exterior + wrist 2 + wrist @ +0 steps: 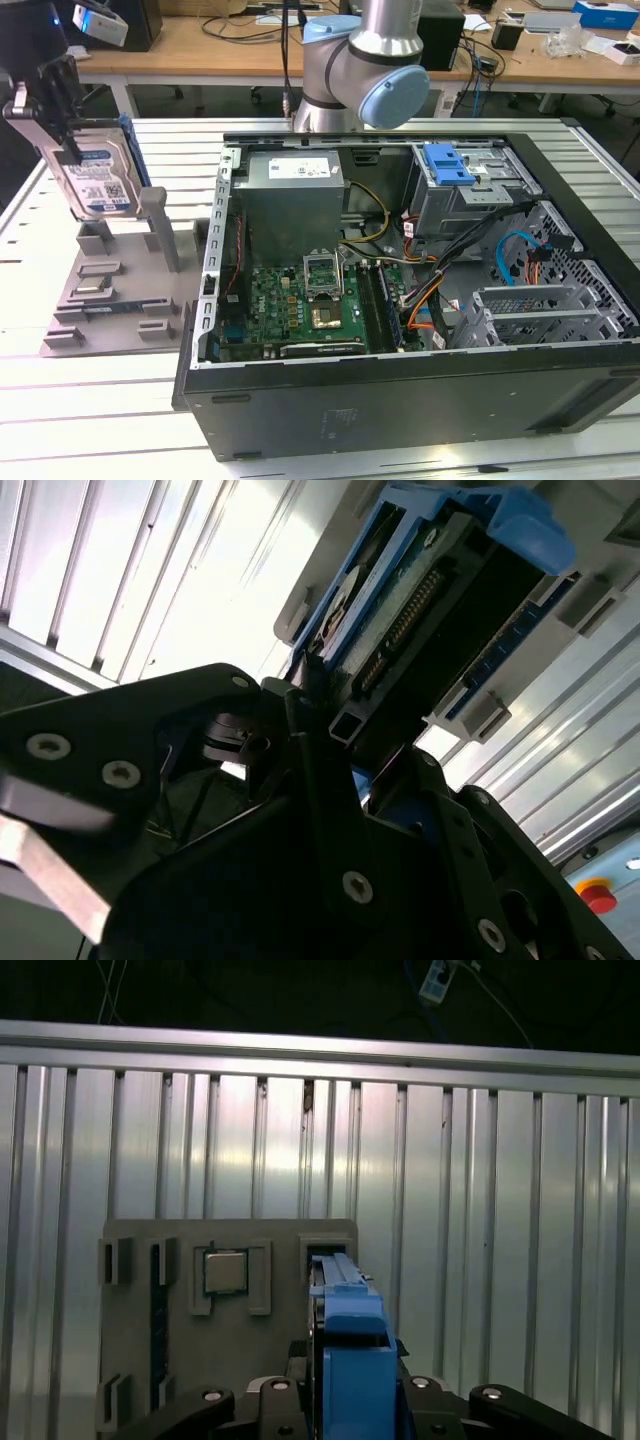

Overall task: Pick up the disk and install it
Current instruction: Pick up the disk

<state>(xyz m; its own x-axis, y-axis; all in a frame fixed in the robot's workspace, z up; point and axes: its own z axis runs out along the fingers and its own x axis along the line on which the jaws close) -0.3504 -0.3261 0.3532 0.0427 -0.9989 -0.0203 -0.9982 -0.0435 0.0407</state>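
Blue-framed disk [97,172], clamped edgewise in the closed jaws of my gripper [320,715], hangs above the grey fixture [110,300], beside the open computer case [400,405]; I judge pickup done, installation in the case not yet begun.

Disk [98,180] above fixture [120,300], beside computer case [400,400]

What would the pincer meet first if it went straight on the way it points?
The pincer, shut on the disk, points down at the grey fixture tray on the ribbed table. Going straight on, the disk's leading edge would probably meet that tray first, near its empty slot; depth is unclear.
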